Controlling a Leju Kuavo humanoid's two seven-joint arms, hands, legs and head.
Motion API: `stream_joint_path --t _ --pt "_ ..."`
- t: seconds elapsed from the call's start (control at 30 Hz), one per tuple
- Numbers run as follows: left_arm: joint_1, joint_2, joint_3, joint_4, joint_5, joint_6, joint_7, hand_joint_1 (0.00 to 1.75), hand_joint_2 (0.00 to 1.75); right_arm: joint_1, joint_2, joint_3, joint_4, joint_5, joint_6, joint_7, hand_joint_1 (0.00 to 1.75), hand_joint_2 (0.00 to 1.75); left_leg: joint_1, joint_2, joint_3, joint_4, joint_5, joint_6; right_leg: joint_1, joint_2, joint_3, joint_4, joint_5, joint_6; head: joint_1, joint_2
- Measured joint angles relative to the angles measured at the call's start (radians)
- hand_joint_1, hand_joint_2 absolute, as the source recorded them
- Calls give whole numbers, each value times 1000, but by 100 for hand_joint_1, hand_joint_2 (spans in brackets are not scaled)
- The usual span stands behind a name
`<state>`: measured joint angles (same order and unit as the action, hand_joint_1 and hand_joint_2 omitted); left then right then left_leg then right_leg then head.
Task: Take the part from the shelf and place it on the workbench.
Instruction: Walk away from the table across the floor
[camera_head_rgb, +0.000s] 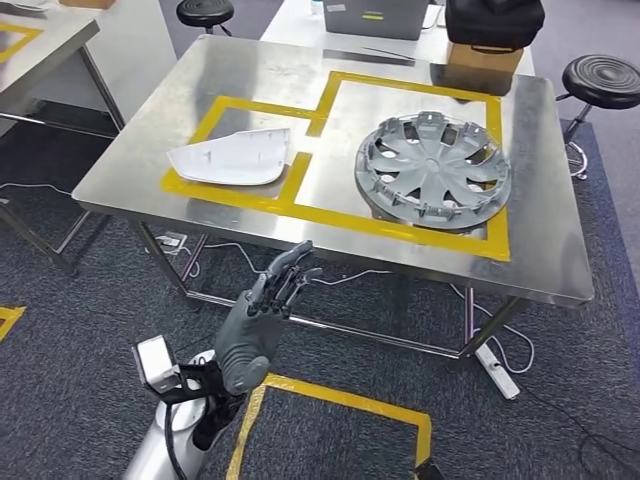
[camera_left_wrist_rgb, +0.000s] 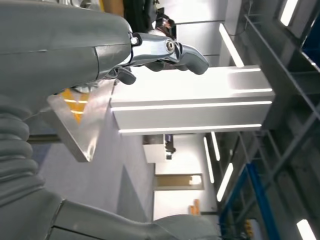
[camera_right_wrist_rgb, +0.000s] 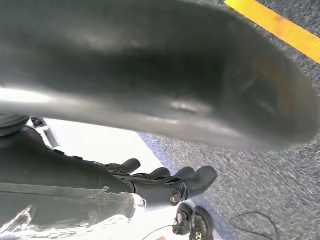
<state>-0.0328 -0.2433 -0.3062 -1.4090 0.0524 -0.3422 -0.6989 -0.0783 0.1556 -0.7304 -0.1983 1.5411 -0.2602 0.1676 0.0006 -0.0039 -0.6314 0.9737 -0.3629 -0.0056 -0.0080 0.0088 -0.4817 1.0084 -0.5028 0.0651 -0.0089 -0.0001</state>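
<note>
1. Steel desk (camera_head_rgb: 226, 75) carries a yellow tape outline (camera_head_rgb: 226, 192) with two bays: a white moulded cover (camera_head_rgb: 234, 157) lies in the smaller bay, and a grey wheel cover (camera_head_rgb: 432, 165) lies flat in the larger bay, its rim reaching the tape on the desk's near side.
2. Bare steel runs between the tape and the desk's near edge, with a wider bare strip on the wheel cover's far side from the white cover.
3. Beyond the desk's far edge stand a black stool (camera_head_rgb: 601, 80), a cardboard box (camera_head_rgb: 483, 57) and a black bag (camera_head_rgb: 494, 20); another black stool stands beside the desk's right edge.
4. Left hand (camera_head_rgb: 260, 325) hovers in front of the desk's near edge and below its top, over grey carpet, fingers stretched toward the desk, slightly spread and holding nothing.
5. The left wrist view shows the same hand (camera_left_wrist_rgb: 113, 50) released, a corner of the desk (camera_left_wrist_rgb: 81, 125) behind it, and ceiling lights.
6. In the right wrist view the right hand (camera_right_wrist_rgb: 151, 182) has dark fingers extended beneath a large blurred grey shape; I cannot tell whether it grasps anything.
</note>
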Motion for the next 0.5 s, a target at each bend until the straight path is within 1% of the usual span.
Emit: stream_joint_path --t 0.03,0.07,0.1,0.13,0.17,0.2,0.23,0.27,0.3,0.33,0.37,0.4,0.43,0.47,0.5 --pt "-5 0 2 11 -11 12 0 0 175 -1 0 0 0 1 0 0 0 0 -1 0 -2 -1 9 -5 2 2 13 -26 -8 -6 0 0" --pt "-10 1 4 24 -26 30 1 0 175 -1 0 -1 0 1 -1 0 0 0 0 1 -2 -3 17 -11 3 2 6 -29 -4 -15 -1 0" --pt "-16 1 7 41 -48 59 5 0 175 0 0 -2 0 1 -1 1 0 0 1 1 -5 -3 19 -17 3 1 -4 -29 3 -24 0 0" --pt "-23 2 10 63 -77 100 10 0 175 0 0 -2 0 2 -2 2 0 0 2 1 -12 4 3 -23 3 0 -13 -28 13 -34 -1 0" --pt "-32 4 13 92 -110 147 16 0 175 0 0 -3 0 4 -2 4 0 0 3 1 -23 28 -31 -29 1 -2 -24 -28 25 -42 -3 0" --pt "-43 5 16 127 -139 195 19 0 175 -1 0 -3 0 7 -3 6 0 0 4 1 -39 71 -81 -34 0 -4 -38 -28 38 -48 -4 0" --pt "-56 7 20 166 -162 234 18 0 175 -1 0 -3 0 13 -2 8 0 0 4 1 -58 135 -135 -38 0 -4 -53 -28 52 -52 -6 0" --pt "-67 9 25 208 -179 266 14 0 175 -1 0 -2 0 18 0 12 0 0 4 1 -76 205 -175 -40 0 -4 -70 -27 65 -52 -6 0" --pt "-80 11 31 253 -191 292 10 0 175 0 0 0 0 23 2 16 0 0 4 1 -85 261 -191 -41 0 -4 -87 -27 79 -52 -6 0" --pt "-95 14 37 305 -207 319 7 0 175 1 0 4 0 26 5 19 0 0 4 1 -81 292 -184 -41 1 -5 -104 -26 91 -51 -6 0" --pt "-113 16 42 360 -227 350 6 0 175 2 0 8 0 27 7 22 0 0 4 1 -60 287 -160 -39 1 -5 -119 -26 103 -49 -6 0" --pt "-132 19 47 416 -247 380 5 0 175 2 0 12 0 27 8 23 0 0 4 1 -22 246 -132 -36 1 -5 -133 -25 114 -47 -6 0" --pt "-151 21 51 469 -265 407 5 0 175 1 0 15 0 27 9 23 0 0 3 1 31 182 -116 -32 2 -5 -144 -25 125 -44 -7 0" --pt "-171 22 55 517 -280 428 4 0 175 1 0 18 0 27 9 24 0 0 2 0 89 102 -116 -27 4 -5 -153 -23 134 -40 -7 0" --pt "-189 22 58 563 -292 444 4 0 175 1 0 21 0 27 8 24 0 0 1 0 133 37 -123 -22 5 -5 -160 -22 145 -35 -6 0"
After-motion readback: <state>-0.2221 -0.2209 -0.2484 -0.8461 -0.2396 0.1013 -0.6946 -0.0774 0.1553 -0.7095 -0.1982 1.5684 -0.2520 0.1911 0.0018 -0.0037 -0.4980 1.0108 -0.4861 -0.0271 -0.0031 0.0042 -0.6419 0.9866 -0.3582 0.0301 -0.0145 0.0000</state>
